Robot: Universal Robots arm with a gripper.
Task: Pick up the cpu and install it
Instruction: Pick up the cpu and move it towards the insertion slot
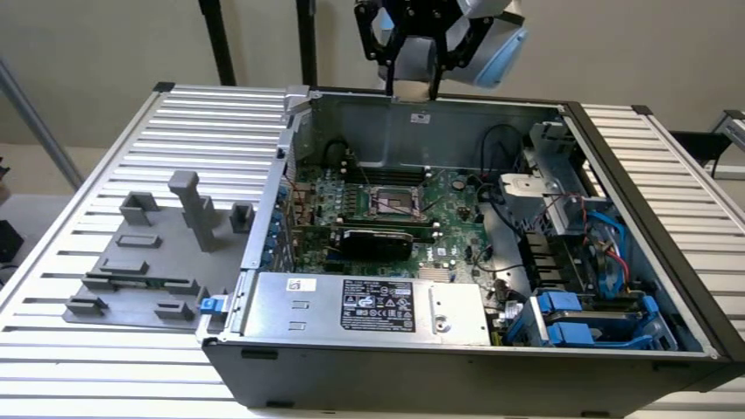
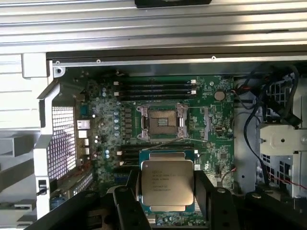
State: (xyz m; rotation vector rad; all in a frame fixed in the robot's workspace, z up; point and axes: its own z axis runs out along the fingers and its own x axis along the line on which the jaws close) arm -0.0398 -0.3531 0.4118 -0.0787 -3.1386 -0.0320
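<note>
Slatted metal table (image 1: 93,371) carrying two things. Open computer case (image 1: 466,375) lying on side, taking up centre through 3 o'clock. Grey fixture plate (image 1: 174,262) with upright blocks (image 1: 192,209) sitting at 9 o'clock, just beside case's wall, flat on slats.

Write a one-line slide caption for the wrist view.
Tool grips the cpu over the motherboard, whose socket sits empty.

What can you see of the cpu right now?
The cpu is a thin square chip: silver-grey metal top with small printed text, greenish rim. The gripper clamps two opposite edges with its black fingers, holding it flat above the motherboard, clear of the empty socket.
</note>
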